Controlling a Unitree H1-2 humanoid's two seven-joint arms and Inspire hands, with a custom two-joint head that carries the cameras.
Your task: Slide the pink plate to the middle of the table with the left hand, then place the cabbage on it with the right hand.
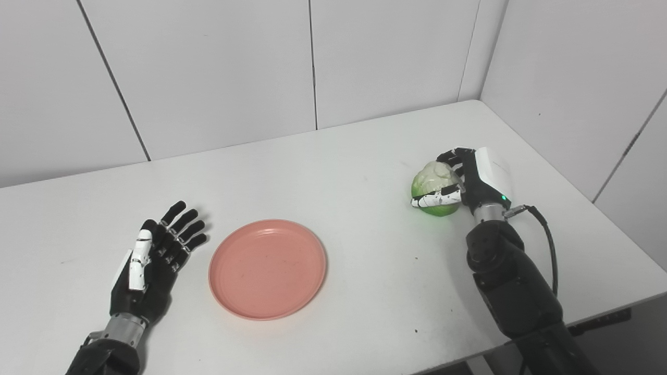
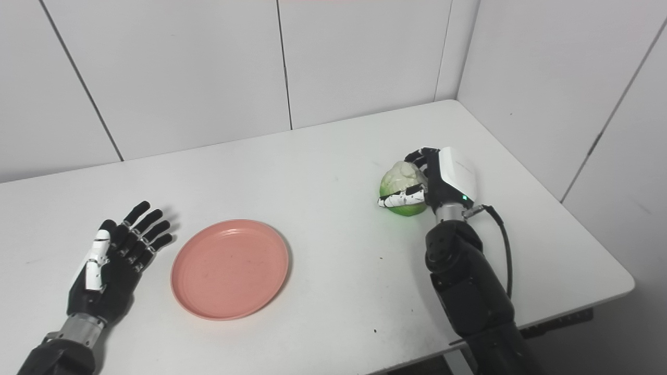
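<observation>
A round pink plate (image 1: 268, 268) lies flat on the white table (image 1: 344, 156), a little left of the middle and near the front. My left hand (image 1: 156, 255) rests open, palm up, just left of the plate and apart from its rim. On the right side of the table sits the cabbage (image 1: 434, 186), pale on top and green below. My right hand (image 1: 477, 179) is wrapped around it from the right, thumb across its front and fingers over its back. Whether the cabbage touches the table I cannot tell.
White panelled walls (image 1: 312, 62) stand close behind the table and along its right side. The table's front edge (image 1: 521, 338) runs just below my right forearm (image 1: 513, 291), from which a black cable (image 1: 547, 245) loops out.
</observation>
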